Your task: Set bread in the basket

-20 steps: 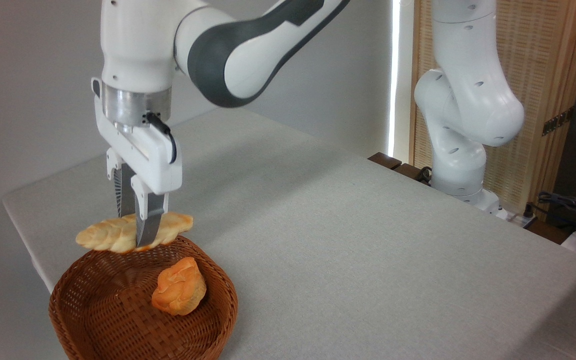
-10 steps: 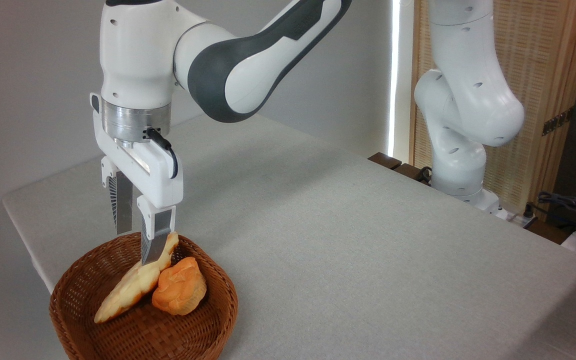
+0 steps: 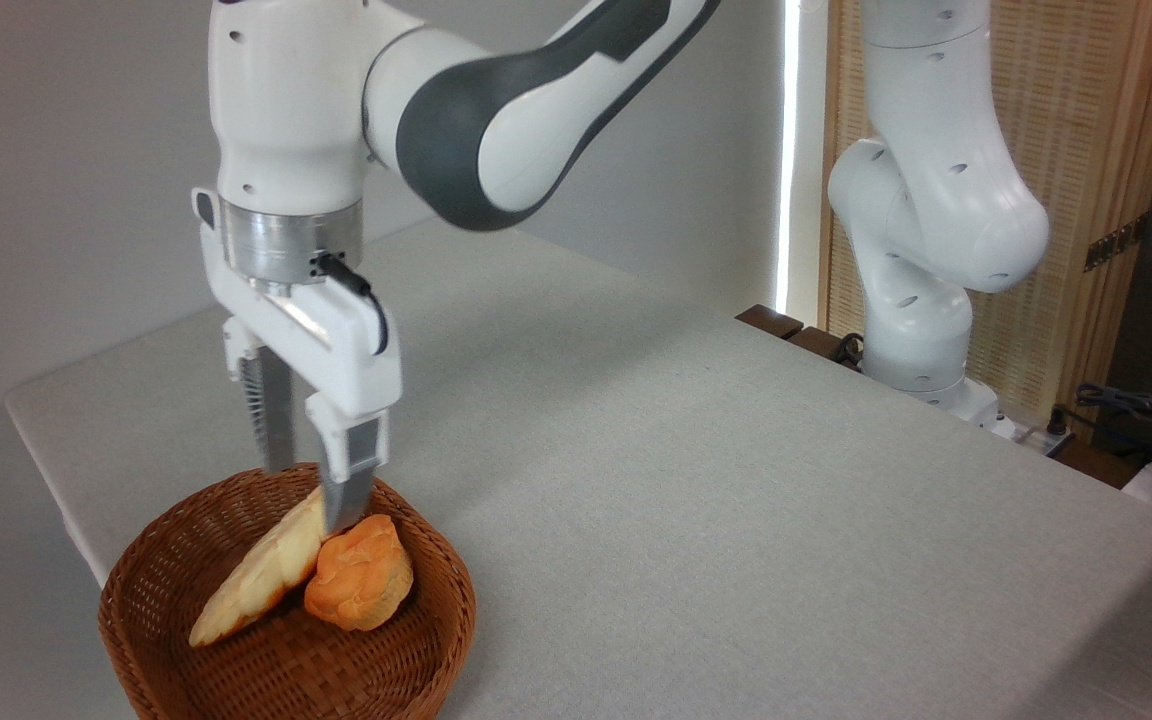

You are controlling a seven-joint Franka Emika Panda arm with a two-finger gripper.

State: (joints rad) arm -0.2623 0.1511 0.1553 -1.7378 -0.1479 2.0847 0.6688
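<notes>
The long pale golden bread lies tilted inside the reddish-brown wicker basket at the lower left, its upper end leaning against the far rim. Beside it on the right sits a small round orange bun. My gripper hangs just above the basket's far rim, open, with nothing between its fingers. The nearer finger hides the bread's upper tip.
The basket stands near the table's front left corner, close to the left edge. A second white arm rises at the table's far right side. Cables and clutter lie beyond the right edge.
The bread, held above the basket a second ago, dropped into it as the gripper opened. Since then the gripper has shifted slightly to the right, and the bread has stayed put.
</notes>
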